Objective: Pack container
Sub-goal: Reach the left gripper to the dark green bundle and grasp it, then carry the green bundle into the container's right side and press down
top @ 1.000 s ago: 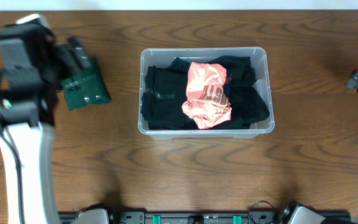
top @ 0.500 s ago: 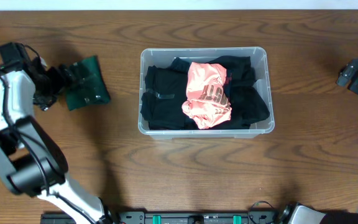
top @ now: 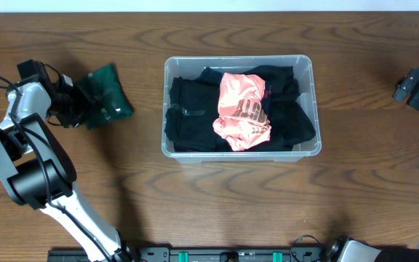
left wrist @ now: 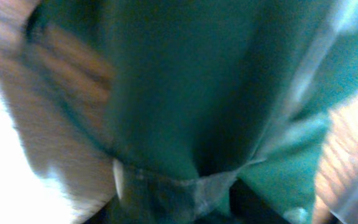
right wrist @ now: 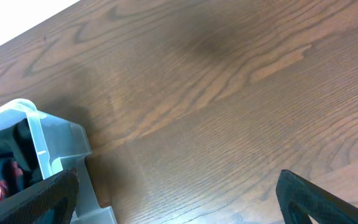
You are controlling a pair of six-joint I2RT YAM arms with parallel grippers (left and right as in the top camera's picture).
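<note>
At the left edge of the worktop (top: 195,204), the left end effector (top: 77,109) lies low against a green garment (top: 109,98). It looks closed on a fold of it, presumably to carry it across to the bin. The container (top: 165,102) sits in the middle of the worktop, well apart from the garment, already holding black clothes (top: 188,120) with a pink garment (top: 242,109) on top. The right end effector (top: 417,89) hangs off at the far right, clear of the path to the bin, fingers spread wide with nothing between them.

The overhead view gives the layout but hides the grip under the arm. The left wrist view, though blurred, fills with green cloth gathered into a bunch at the fingers, which is what suggests a pinch. The right wrist view confirms the wide gap, and shows only bare wood and one corner of the bin.
</note>
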